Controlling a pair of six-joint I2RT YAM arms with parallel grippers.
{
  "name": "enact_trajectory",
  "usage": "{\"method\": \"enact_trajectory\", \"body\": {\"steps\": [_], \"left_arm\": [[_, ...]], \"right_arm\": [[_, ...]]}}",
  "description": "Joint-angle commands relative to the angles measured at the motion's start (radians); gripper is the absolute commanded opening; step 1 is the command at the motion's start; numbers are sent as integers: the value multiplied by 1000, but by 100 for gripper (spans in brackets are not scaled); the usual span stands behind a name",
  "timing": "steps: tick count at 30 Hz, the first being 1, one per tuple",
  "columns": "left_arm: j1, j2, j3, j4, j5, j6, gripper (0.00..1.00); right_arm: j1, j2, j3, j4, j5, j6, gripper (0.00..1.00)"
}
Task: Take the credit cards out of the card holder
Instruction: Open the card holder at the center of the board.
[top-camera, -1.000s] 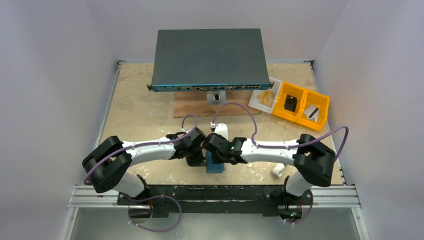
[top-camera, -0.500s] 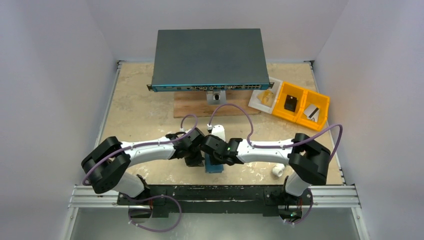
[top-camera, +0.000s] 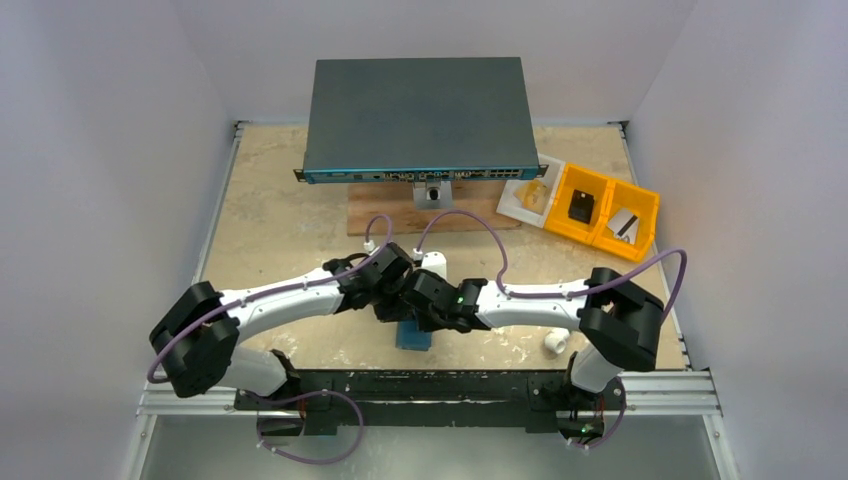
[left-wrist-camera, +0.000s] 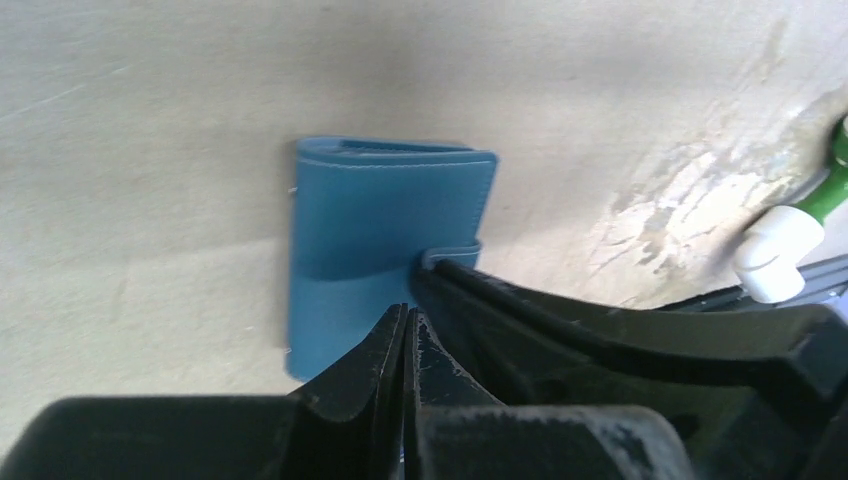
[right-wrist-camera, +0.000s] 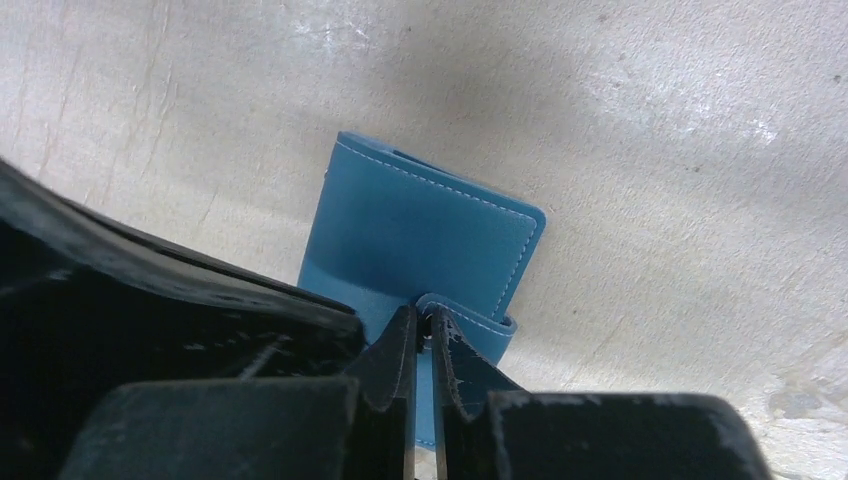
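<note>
I count one blue card holder (left-wrist-camera: 380, 240), one dark grey box (top-camera: 415, 115), one wooden board (top-camera: 385, 222) and one white tray (top-camera: 528, 198). I see two yellow bins (top-camera: 581, 205), plus a left pincer (left-wrist-camera: 405, 322) and a right pincer (right-wrist-camera: 420, 330), two in all.

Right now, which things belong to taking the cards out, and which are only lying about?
Job: card holder; no cards showing yet.
Lying about: grey box, yellow bins, wooden board, white fitting.

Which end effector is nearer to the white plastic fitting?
Right. The right end effector is at the card holder, on the side toward the white plastic fitting; the left end effector is just beyond it.
</note>
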Motion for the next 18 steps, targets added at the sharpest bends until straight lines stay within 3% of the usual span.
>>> {"method": "enact_trajectory", "body": {"steps": [1,8,18], "left_arm": [[-10,79,56,52,43,-17,0],[-12,141,20,-36,-58,-108,0],[-12,172,8,-23,-47,-118,0]], "right_arm": [[-3,1,-32,18,-40,36,0],[-24,-42,-63,17,-35,42,0],[-60,-166,-88,4,-19,44,0]]}}
